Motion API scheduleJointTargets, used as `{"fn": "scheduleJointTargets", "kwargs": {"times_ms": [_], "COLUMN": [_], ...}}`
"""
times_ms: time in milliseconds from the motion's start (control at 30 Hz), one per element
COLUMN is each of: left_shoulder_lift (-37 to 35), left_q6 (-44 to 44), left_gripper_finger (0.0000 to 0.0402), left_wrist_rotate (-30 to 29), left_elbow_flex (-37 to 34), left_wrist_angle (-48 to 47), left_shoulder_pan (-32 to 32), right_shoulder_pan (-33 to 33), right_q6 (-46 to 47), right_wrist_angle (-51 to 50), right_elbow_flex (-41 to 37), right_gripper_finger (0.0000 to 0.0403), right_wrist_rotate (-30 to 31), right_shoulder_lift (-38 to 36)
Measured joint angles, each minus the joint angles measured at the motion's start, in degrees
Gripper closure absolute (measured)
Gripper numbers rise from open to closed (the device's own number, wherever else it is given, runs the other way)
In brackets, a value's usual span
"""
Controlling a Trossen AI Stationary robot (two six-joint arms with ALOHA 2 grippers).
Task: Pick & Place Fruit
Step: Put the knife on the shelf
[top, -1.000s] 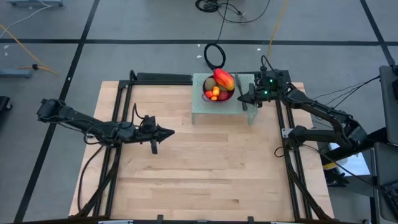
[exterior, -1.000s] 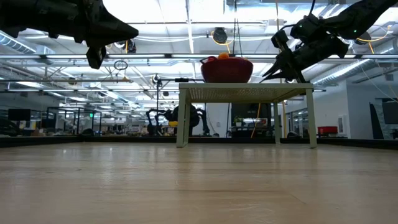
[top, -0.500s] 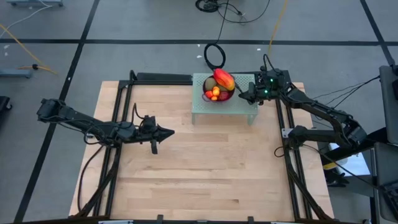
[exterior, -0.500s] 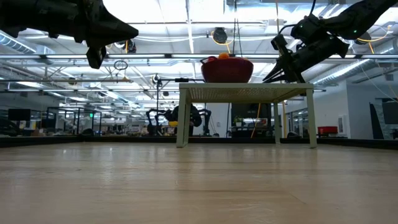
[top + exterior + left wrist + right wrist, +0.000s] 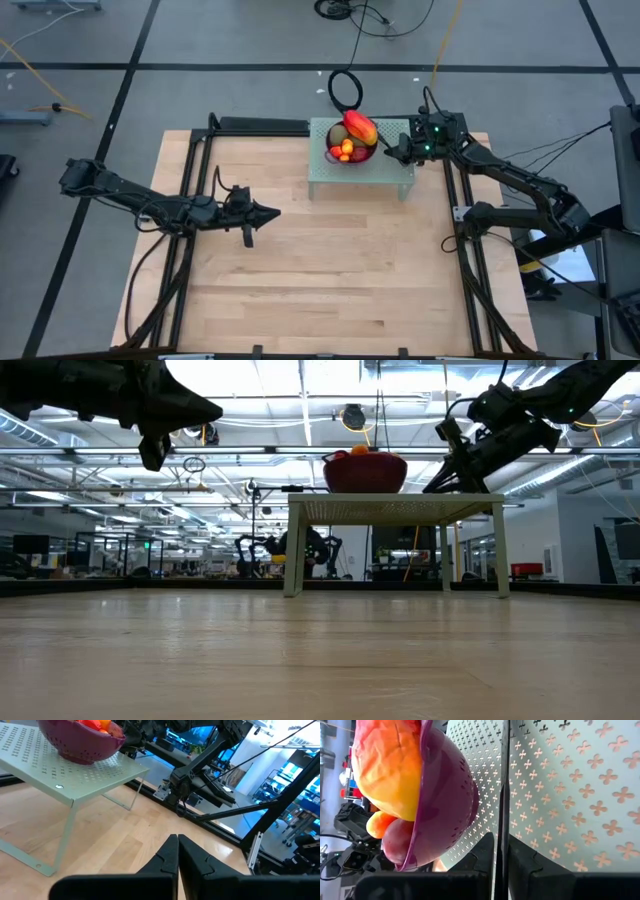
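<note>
**Fruit piled in the purple bowl, right gripper beside it**

The fruit (image 5: pixel 352 138) sits heaped in a purple perforated bowl (image 5: pixel 362 155) on a small pale green perforated stand (image 5: pixel 340 174) at the far middle of the wooden counter (image 5: pixel 320 270). The mango (image 5: pixel 360 127) lies on top of the pile. Seen from above, its long axis runs diagonally, from the far left to the near right, with the near-right end reaching the bowl's rim. A brownish-green kiwi (image 5: pixel 340 133) rests just left of it, small orange pieces (image 5: pixel 346 148) lie nearer, and dark red ones are at the bowl's near edge.

The right gripper (image 5: pixel 392 152) is over the stand's right part, just beside the bowl's right side and pointing left toward it. Its fingers (image 5: pixel 485 851) are nearly pressed together, and a long thin dark piece stands edge-on in the narrow slit between them; what that piece is cannot be told. In the right wrist view the bowl's wall (image 5: pixel 445 795) is very close, with the mango (image 5: pixel 385 765) bulging over its rim.

The left gripper (image 5: pixel 272 212) waits well apart, above the bare left middle of the counter, pointing right. Its fingers (image 5: pixel 165 862) are pressed together with nothing between them.
</note>
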Motion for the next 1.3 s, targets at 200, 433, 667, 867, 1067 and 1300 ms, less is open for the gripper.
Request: {"fn": "scheduleJointTargets", "kwargs": {"times_ms": [200,433,667,867,1067,1300], "left_shoulder_lift": [0.0,0.0,0.0,0.0,0.0,0.0], "left_q6": [-0.4,-1.1,-1.9,-1.7,-1.7,-1.7], "left_gripper_finger": [0.0393,0.0391,0.0398,0.0395,0.0391,0.0398], "left_wrist_rotate": [0.0,0.0,0.4,0.4,0.1,-0.2], "left_elbow_flex": [0.0,0.0,0.0,0.0,0.0,0.0], "left_wrist_angle": [0.7,1.5,1.5,1.5,1.5,1.5], "left_shoulder_pan": [0.0,0.0,-0.1,0.0,0.0,0.0], "right_shoulder_pan": [0.0,0.1,0.2,2.6,9.8,20.3], "right_q6": [2.8,0.6,-1.1,-4.1,-2.7,0.9], "right_wrist_angle": [1.7,3.0,2.1,-9.0,-13.6,-13.8], "right_elbow_flex": [0.0,0.0,0.0,0.1,0.1,0.1], "right_gripper_finger": [0.0371,0.0375,0.0394,0.0398,0.0391,0.0398], "right_wrist_rotate": [0.1,1.6,7.2,13.4,26.1,40.2], "right_shoulder_lift": [0.0,0.0,-2.8,-8.6,-12.5,-11.3]}}
